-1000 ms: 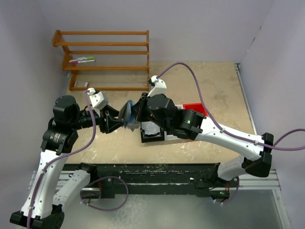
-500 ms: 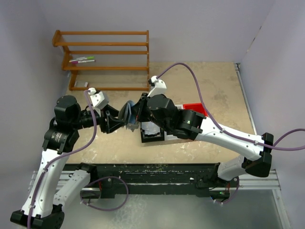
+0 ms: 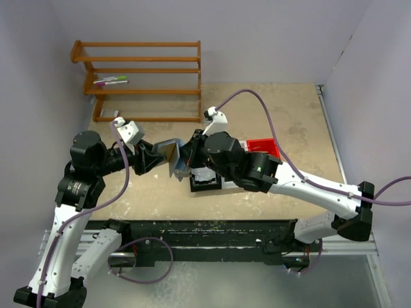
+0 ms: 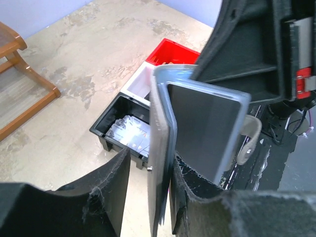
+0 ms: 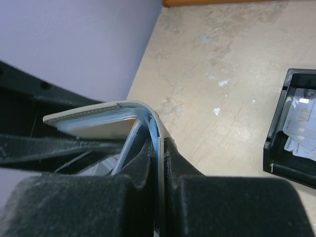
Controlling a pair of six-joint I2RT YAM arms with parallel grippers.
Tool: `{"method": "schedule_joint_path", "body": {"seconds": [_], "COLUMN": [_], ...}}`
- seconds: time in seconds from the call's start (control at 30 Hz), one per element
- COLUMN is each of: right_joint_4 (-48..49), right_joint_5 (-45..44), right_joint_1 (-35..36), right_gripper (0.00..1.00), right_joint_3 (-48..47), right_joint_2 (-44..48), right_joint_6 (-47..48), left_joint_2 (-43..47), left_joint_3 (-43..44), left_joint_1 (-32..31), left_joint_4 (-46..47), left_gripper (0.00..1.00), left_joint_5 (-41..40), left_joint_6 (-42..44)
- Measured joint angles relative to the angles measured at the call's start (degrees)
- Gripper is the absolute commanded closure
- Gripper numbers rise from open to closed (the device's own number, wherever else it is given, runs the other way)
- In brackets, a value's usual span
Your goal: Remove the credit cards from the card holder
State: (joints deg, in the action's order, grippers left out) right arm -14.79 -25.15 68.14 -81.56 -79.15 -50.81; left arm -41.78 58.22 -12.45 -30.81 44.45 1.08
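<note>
The blue-grey card holder hangs in the air between my two grippers, spread open in a V. My right gripper is shut on one flap; in its wrist view the fingers pinch the flap's edge. My left gripper straddles the other flap with its jaws apart. One finger lies against the flap and the other stands off with a gap. The dark grey pocket panel faces the left wrist camera. A tan-gold edge shows inside the holder. Pale silvery cards lie in the black bin.
Black bin, white bin and red bin stand in a row just right of the holder, under my right arm. A wooden rack with markers stands at the back left.
My left gripper and my right gripper have stayed nearly in place. The holder, folded between them before, now stands spread open.
</note>
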Motion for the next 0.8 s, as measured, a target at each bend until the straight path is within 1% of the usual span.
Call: {"method": "schedule_joint_path", "body": {"seconds": [0.1,0.2,0.33,0.5,0.53,0.6,0.7,0.73,0.77,0.8], "right_joint_4": [1.57,3.52,6.56,10.03,10.36,10.49,10.8,11.08,11.61,11.72], "right_joint_5": [0.83,1.75,4.15,8.22,8.68,10.1,14.43,16.0,18.43,20.22], "right_joint_1": [0.17,0.17,0.11,-0.02,-0.07,-0.55,-2.89,-4.04,-5.9,-8.02], "right_gripper": [1.0,1.0,1.0,1.0,0.95,0.73,0.43,0.36,0.3,0.27], "right_joint_3": [2.21,4.76,7.96,10.16,10.38,10.78,10.88,10.95,11.37,12.0], "right_joint_2": [2.1,4.39,6.82,8.17,8.44,9.4,11.08,11.58,12.44,13.4], "right_joint_6": [0.0,0.0,0.39,3.74,4.5,6.47,8.35,8.7,9.11,9.31], "left_joint_2": [0.02,-0.02,-0.22,-2.23,-2.73,-3.87,-5.14,-5.46,-5.66,-5.9], "left_joint_3": [0.0,0.0,0.0,0.52,0.72,1.6,3.1,3.37,3.54,3.82], "left_joint_1": [0.0,0.0,0.0,0.0,0.0,0.07,0.04,0.04,0.04,0.04], "left_joint_4": [0.02,0.09,0.11,-0.52,-0.63,-0.85,-0.48,-0.42,-0.46,-0.59], "left_gripper": [0.62,0.66,0.76,0.9,0.93,0.99,1.0,1.0,1.0,1.0], "left_joint_5": [-0.61,-1.03,0.2,7.96,9.05,11.06,13.07,13.4,13.46,13.38], "left_joint_6": [0.0,0.0,-0.44,-2.54,-3.08,-3.98,-6.21,-6.64,-7.1,-7.54]}}
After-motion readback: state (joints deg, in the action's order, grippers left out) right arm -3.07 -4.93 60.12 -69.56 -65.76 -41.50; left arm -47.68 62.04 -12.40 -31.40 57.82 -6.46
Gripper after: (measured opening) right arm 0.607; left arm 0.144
